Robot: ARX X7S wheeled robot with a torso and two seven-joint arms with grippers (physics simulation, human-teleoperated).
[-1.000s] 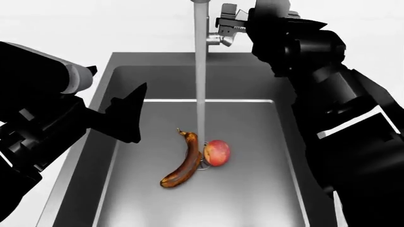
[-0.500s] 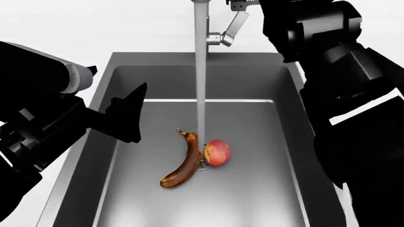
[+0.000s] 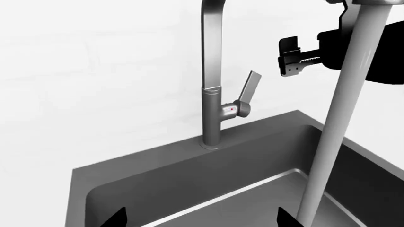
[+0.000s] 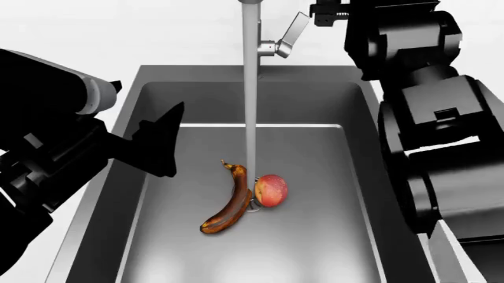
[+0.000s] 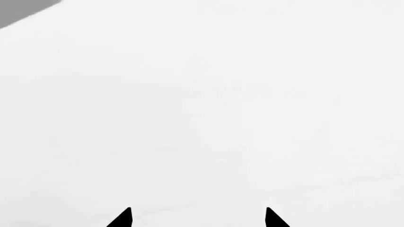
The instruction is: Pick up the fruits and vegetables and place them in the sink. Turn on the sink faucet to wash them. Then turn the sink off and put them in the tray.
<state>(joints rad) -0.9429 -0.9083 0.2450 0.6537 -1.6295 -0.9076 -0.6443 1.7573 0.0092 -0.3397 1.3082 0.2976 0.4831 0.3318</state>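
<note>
Wash step: water runs from faucet [image 4: 250, 35] onto banana [image 4: 226, 203] & apple [image 4: 270, 190] mid-frame in sink [image 4: 315, 100], both grippers empty w/ jaws apart, right gripper [image 4: 321, 10] top right by lever [image 4: 293, 30]; next, prob. push lever shut.

Your brown-orange overripe banana [image 4: 229, 199] lies curved on the floor of the dark grey recessed sink [image 4: 315, 106], touching the round red-and-yellow apple [image 4: 271, 190] over the drain. The tall slim silver faucet [image 3: 213, 90] stands upright, water streaming, its side lever [image 3: 249, 92] tilted up, just clear of your right jaws.
</note>
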